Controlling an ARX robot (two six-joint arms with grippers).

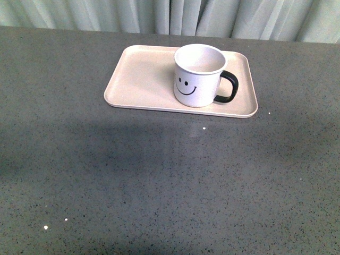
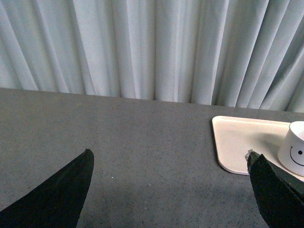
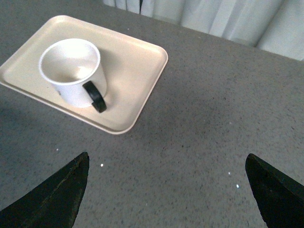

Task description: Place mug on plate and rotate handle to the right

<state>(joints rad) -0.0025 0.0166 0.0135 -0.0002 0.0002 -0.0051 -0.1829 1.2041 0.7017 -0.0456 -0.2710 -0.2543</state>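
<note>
The white mug (image 1: 196, 77) with a black smiley face stands upright on the right half of the pale pink-beige plate (image 1: 141, 79). Its black handle (image 1: 228, 87) points to the right. No arm shows in the front view. In the left wrist view my left gripper (image 2: 168, 178) is open and empty over bare table, with the plate (image 2: 237, 142) and the mug (image 2: 294, 152) off to one side. In the right wrist view my right gripper (image 3: 166, 185) is open and empty, well back from the plate (image 3: 137, 90), the mug (image 3: 71, 71) and the handle (image 3: 95, 97).
The grey speckled tabletop (image 1: 159, 186) spreads wide in front of the plate. Pale curtains (image 1: 170, 16) hang behind the table's far edge.
</note>
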